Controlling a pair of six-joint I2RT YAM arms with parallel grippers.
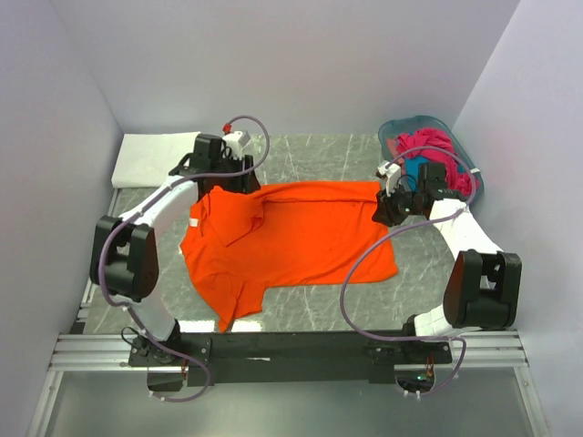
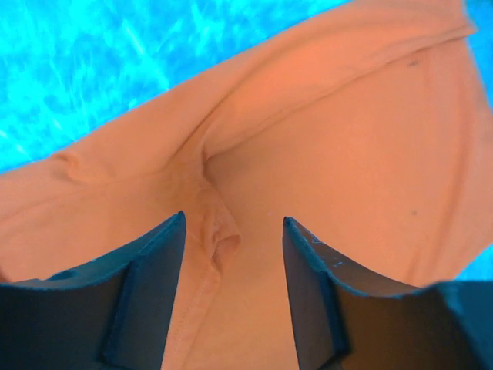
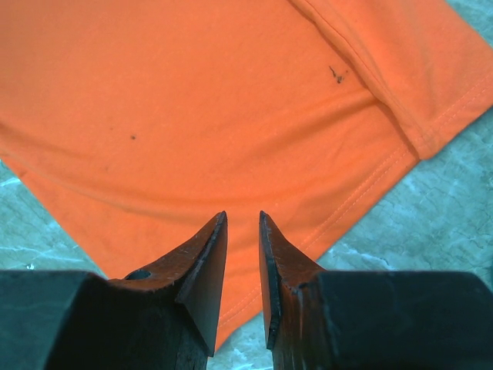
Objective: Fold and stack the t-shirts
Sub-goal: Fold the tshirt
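Far to the left of the orange t-shirt, past its far-left corner, lies one white t-shirt, folded flat, probably the start of the stack. The left gripper hangs over the orange t-shirt's far-left part, near the collar. Its jaws stand well apart and grasp nothing, with a small ridge of cloth lying loose between them. The orange t-shirt itself is spread over the middle of the table, likely laid out for folding. At its far-right corner sits the right gripper, jaws nearly together over the hem. No cloth is pinched there. Beyond that corner stands one teal basket, holding a magenta t-shirt and a blue one, presumably waiting their turn. That makes four shirts and two grippers.
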